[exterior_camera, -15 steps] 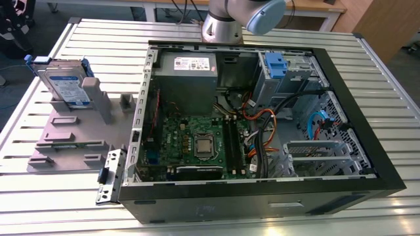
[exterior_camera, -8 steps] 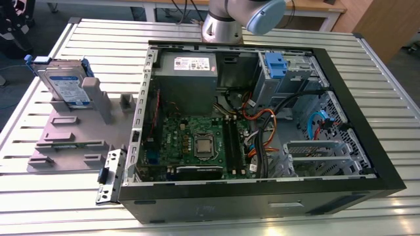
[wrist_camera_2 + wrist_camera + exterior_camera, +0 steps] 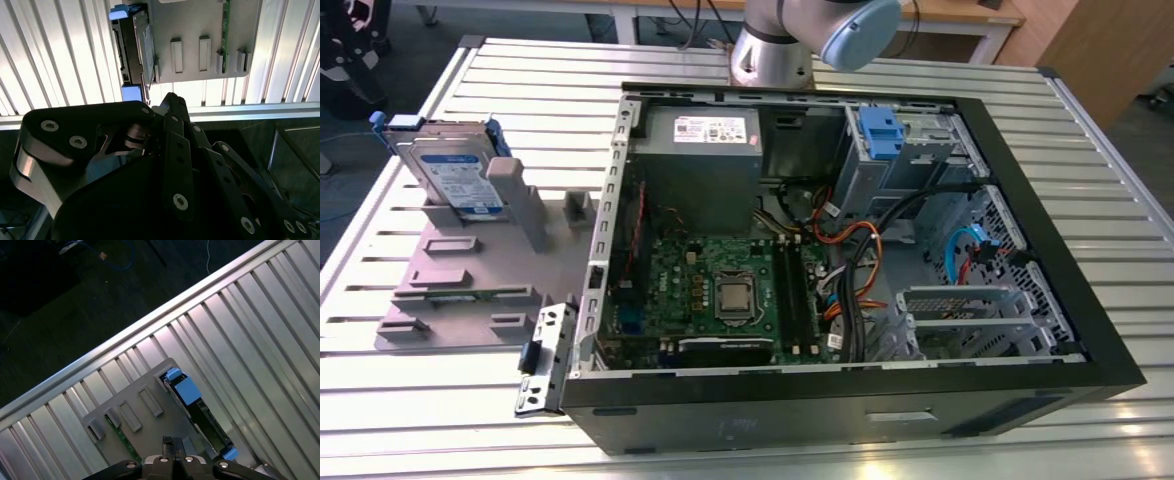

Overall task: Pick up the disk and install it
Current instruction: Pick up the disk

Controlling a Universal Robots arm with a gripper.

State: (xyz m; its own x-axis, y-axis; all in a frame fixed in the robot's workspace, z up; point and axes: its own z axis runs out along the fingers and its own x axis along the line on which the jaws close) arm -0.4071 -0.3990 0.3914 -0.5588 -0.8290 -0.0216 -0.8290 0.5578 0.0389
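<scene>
The disk (image 3: 451, 172), silver with a white-and-blue label and a blue carrier bracket, stands on edge in a grey holder plate (image 3: 460, 275) at the exterior view's left, beside the open computer case (image 3: 1067, 300). In both wrist views the disk (image 3: 131, 50) (image 3: 199, 409) lies some way beyond my gripper (image 3: 170, 442), untouched. The dark fingers (image 3: 170, 102) sit pressed together with nothing between them. The grey drive bay with its blue latch (image 3: 878, 130) is at the case's far side.
The arm's base (image 3: 767, 55) rises behind the case. Inside the case are a grey power supply (image 3: 700, 150), a green motherboard (image 3: 727, 285) and loose cables (image 3: 854, 250). A slatted metal table (image 3: 520, 80) carries everything; a dark floor (image 3: 60, 300) lies past its edge.
</scene>
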